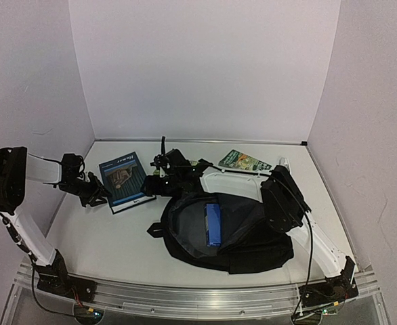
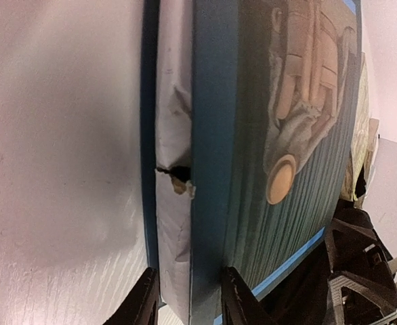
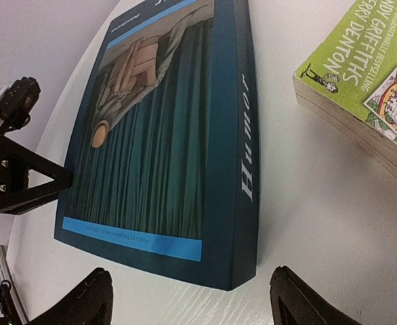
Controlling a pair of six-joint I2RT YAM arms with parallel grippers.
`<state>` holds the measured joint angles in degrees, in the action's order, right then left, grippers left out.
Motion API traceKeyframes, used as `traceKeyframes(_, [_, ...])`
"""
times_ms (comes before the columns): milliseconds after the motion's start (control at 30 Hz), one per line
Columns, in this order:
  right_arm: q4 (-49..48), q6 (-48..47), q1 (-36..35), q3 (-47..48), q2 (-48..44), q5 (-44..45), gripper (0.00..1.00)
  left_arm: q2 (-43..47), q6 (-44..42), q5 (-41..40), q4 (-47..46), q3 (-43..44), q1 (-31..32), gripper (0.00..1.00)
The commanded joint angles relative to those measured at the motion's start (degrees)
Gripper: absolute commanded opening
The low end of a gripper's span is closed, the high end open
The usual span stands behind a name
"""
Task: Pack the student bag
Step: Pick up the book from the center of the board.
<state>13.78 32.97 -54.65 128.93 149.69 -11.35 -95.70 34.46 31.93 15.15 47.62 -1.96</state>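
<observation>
The black student bag point(image 1: 253, 247) lies open mid-table, and my right gripper shows in the left wrist view. A small blue pouch-like item point(image 1: 213, 225) rests in its grey-lined mouth. Left of the bag lies a blue book titled "Humor" point(image 1: 125, 179). My left gripper point(image 1: 103, 194) is at the book's left edge, fingers point(image 2: 234, 298) pinching across its thickness, one against the cover point(image 2: 280, 135) and one at the underside. My right gripper point(image 3: 195, 305) hangs open just short of the book's near spine corner point(image 3: 242, 271), at the bag's upper left point(image 1: 151, 184).
A green paperback point(image 1: 244, 161) lies behind the bag, its corner point(image 3: 361, 74) just right of the blue book. The right arm reaches across the bag's top. White walls close in the table point(image 1: 103, 237) on the left, back and right.
</observation>
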Motion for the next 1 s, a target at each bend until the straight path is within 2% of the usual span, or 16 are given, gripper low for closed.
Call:
traceKeyframes(0, [-0.95, 2.64, 0.0, 4.73, 3.41, 1.71, 0.81, -1.33, -0.34, 0.23, -1.35, 0.88, -0.24, 0.28])
traceKeyframes(367, [-3.88, 8.27, 0.04, 7.77, 7.94, -4.27, 0.8, -1.85, 0.36, 1.0, -2.6, -1.13, -0.25, 0.16])
traceKeyframes(633, [-13.87, 16.41, 0.02, 2.63, 6.45, -9.67, 0.8, 1.29, 4.32, 2.34, -6.54, -5.26, -0.24, 0.01])
traceKeyframes(800, [-21.67, 21.05, 0.07, -2.07, 4.22, -11.3, 0.8, 4.59, 7.49, 4.87, -9.71, -8.46, -0.26, 0.0])
traceKeyframes(967, [-22.96, 21.47, 0.1, -6.34, 0.49, -7.65, 0.85, 12.75, 13.02, 5.12, -12.62, -11.36, -0.28, 0.0])
